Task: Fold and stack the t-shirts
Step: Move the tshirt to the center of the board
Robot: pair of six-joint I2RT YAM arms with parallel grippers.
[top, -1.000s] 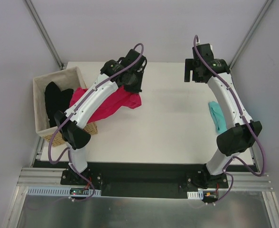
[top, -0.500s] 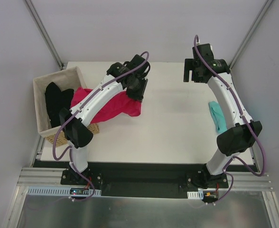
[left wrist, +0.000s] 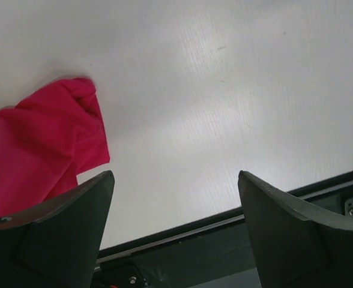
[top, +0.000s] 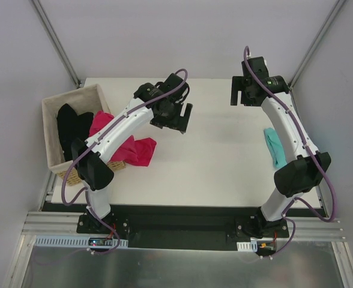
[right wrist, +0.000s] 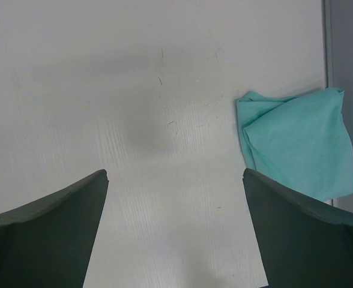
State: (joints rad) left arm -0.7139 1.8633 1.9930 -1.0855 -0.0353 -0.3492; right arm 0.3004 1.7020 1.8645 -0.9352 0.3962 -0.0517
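Observation:
The crimson-pink t-shirt (top: 137, 150) lies crumpled on the white table (top: 212, 168), with part of it still draped over the basket's rim. In the left wrist view the pink t-shirt (left wrist: 38, 150) sits to the left of the fingers and touches neither. My left gripper (top: 182, 119) hangs above the table to the right of that shirt, open and empty (left wrist: 175, 180). The teal t-shirt (top: 275, 147) lies folded near the table's right edge (right wrist: 296, 144). My right gripper (top: 236, 93) hovers at the back right, open and empty (right wrist: 175, 174).
A woven basket (top: 51, 114) stands at the table's left edge with a black garment (top: 68, 126) inside. The table's dark front rail (left wrist: 224, 240) shows in the left wrist view. Grey walls and slanted frame bars enclose the back and sides.
My left gripper has opened and let go of the pink t-shirt, which dropped and slumped back toward the basket. The left gripper has shifted slightly toward the table's front. The right arm has not moved.

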